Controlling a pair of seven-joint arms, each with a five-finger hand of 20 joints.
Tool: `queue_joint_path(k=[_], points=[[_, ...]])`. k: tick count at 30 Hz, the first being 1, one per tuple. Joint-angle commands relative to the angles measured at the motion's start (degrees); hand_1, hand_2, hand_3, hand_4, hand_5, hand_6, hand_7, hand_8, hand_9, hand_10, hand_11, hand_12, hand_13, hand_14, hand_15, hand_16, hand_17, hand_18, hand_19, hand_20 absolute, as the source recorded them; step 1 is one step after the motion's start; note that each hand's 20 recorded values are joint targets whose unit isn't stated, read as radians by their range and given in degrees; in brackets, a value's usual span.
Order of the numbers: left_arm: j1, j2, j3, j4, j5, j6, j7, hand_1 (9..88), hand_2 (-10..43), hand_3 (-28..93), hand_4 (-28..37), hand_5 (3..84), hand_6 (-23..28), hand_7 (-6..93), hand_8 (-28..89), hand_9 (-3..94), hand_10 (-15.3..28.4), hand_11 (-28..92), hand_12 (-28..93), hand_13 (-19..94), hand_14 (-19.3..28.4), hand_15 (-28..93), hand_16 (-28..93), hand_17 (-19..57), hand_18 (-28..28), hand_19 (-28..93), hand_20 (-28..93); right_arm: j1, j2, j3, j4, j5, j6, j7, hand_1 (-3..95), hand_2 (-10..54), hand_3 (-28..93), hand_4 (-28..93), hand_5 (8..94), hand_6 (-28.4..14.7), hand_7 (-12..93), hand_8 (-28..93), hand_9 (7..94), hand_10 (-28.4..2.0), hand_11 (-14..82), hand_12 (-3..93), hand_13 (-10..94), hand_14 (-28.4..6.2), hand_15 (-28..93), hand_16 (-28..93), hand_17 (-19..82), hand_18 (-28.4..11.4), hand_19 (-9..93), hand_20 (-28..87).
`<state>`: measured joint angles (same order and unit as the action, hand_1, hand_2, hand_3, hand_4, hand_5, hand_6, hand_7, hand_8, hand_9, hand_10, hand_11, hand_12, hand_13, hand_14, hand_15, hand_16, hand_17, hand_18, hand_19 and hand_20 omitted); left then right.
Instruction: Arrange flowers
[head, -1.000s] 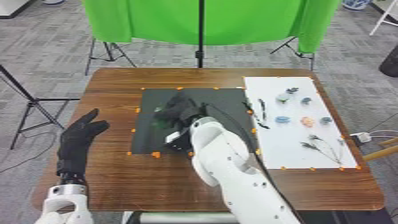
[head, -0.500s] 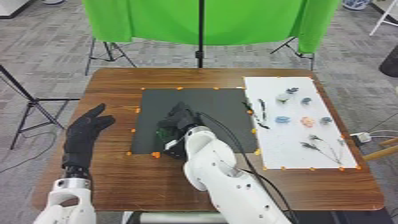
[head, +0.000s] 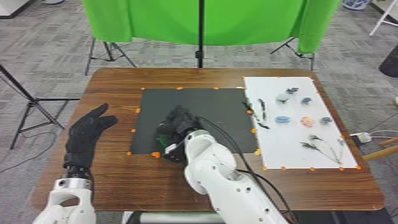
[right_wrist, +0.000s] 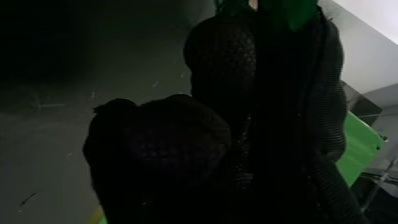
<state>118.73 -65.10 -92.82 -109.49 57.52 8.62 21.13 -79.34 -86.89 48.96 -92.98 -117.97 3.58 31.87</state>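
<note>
Jutting past the clenched fingers of the right hand (head: 180, 121), green foliage (right_wrist: 298, 14) is gripped over the near-left part of the matte dark mat (head: 218, 100); its long axis cannot be told and, it is judged, must be settled before it is laid. By the right hand, the nearer of the 2, that move would be made, the left hand (head: 83, 132) being held relaxed and empty beyond the mat's left edge. On the smooth white sheet (head: 275, 147), a few rounded blue flowers (head: 282, 119), 1 ruffled peach flower (head: 307, 121) and thin, feathery stems (head: 324, 152) are laid.
</note>
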Motion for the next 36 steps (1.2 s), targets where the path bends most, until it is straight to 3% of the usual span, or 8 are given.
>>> queue_joint_path(k=[1, 4, 5, 6, 8, 14, 18, 36], points=[[0.4, -0.52, -0.10, 0.24, 0.49, -1.16, -1.02, 21.9, -5.2, 69, -20.1, 47.7, 1.2, 13.3, -5, 50.6, 13.4, 21, 17, 42, 16.4, 20, 6, 8.8, 13.9, 7, 28, -1.1, -0.4, 0.6, 0.9, -0.6, -0.8, -0.7, 80.6, -9.5, -28, 41, 79.1, -2.6, 42, 12, 90.9, -10.3, 43.6, 20.1, 94, -0.9, 61, 19, 72, -7.2, 93, 43], [0.2, -0.40, -0.05, 0.33, 0.63, -1.49, -1.30, 21.8, -5.3, 69, -20.1, 47.6, 1.1, 13.3, -5, 50.4, 13.3, 21, 17, 41, 16.4, 20, 6, 8.6, 14.0, 7, 28, -1.1, -0.5, 0.7, 0.9, -0.3, -0.5, -0.8, 77.0, -9.5, -27, 42, 79.2, -2.4, 41, 11, 90.9, -10.3, 43.6, 20.1, 94, -0.9, 61, 19, 72, -7.3, 93, 43], [0.2, -0.44, -0.01, 0.33, 0.69, -1.52, -1.26, 21.8, -5.3, 69, -20.2, 47.6, 1.1, 13.3, -5, 50.4, 13.3, 21, 17, 41, 16.4, 20, 6, 8.6, 14.0, 7, 28, -1.1, -0.6, 0.9, 0.8, -0.1, -0.3, -0.9, 68.3, -9.5, -8, 31, 79.1, -2.3, 41, 10, 90.6, -10.3, 44.0, 20.2, 94, -0.9, 61, 20, 72, -7.9, 93, 43], [0.3, -0.52, -0.01, 0.30, 0.68, -1.59, -1.28, 21.8, -5.3, 69, -20.2, 47.6, 1.1, 13.2, -5, 50.4, 13.4, 21, 17, 41, 16.4, 20, 7, 8.6, 14.0, 7, 28, -1.2, -0.7, 1.1, 0.7, -0.5, -0.7, -1.0, 51.5, -9.5, 37, -2, 78.8, -2.2, 41, 6, 90.4, -10.6, 43.7, 20.2, 94, -0.9, 61, 20, 71, -7.4, 93, 43], [0.4, -0.60, -0.05, 0.24, 0.65, -1.63, -1.22, 21.8, -5.4, 69, -20.1, 47.5, 1.2, 13.1, -5, 50.3, 13.5, 21, 17, 41, 16.4, 20, 7, 8.5, 14.1, 8, 28, -1.4, -0.5, 0.8, 0.5, -0.2, 0.0, -0.9, 43.9, -9.5, 53, -14, 79.1, -2.2, 42, -6, 90.3, -10.8, 43.5, 20.1, 94, -1.2, 60, 20, 71, -7.5, 93, 43], [2.4, -1.56, -1.32, -0.75, 0.66, -1.23, -0.83, 21.8, -5.5, 69, -20.0, 47.4, 1.2, 13.1, -5, 50.2, 13.3, 21, 17, 41, 16.3, 20, 7, 8.2, 14.1, 8, 28, -1.9, 1.0, 2.8, -1.6, -2.8, -5.0, -4.2, 35.9, -9.5, 58, -12, 79.6, -2.5, 42, -13, 90.4, -11.1, 42.9, 19.9, 94, -1.5, 60, 20, 71, -8.0, 93, 43], [3.4, -1.64, -2.11, -1.11, 0.46, -0.96, -0.79, 21.8, -5.4, 69, -20.0, 47.4, 1.1, 13.0, -5, 50.2, 13.4, 21, 17, 41, 16.3, 20, 7, 8.1, 14.2, 8, 28, -2.3, 5.9, 2.0, -5.2, -9.5, -9.3, -7.1, 25.6, 2.8, 66, -3, 81.9, -2.9, 33, -12, 90.9, -11.8, 40.6, 20.5, 94, -2.9, 59, 21, 70, -9.2, 93, 44], [2.9, -1.84, -1.68, -0.99, 0.85, -1.25, -1.10, 21.8, -5.4, 69, -20.0, 47.5, 1.1, 13.1, -5, 50.2, 13.3, 20, 17, 41, 16.2, 20, 7, 7.8, 14.2, 8, 28, -1.9, 5.6, 1.4, -6.0, -19.2, -25.3, -9.0, 20.3, 15.9, 68, 8, 80.6, -2.6, 13, -9, 93.5, -12.2, 41.4, 21.9, 94, -3.4, 65, 21, 71, -10.9, 93, 54]])
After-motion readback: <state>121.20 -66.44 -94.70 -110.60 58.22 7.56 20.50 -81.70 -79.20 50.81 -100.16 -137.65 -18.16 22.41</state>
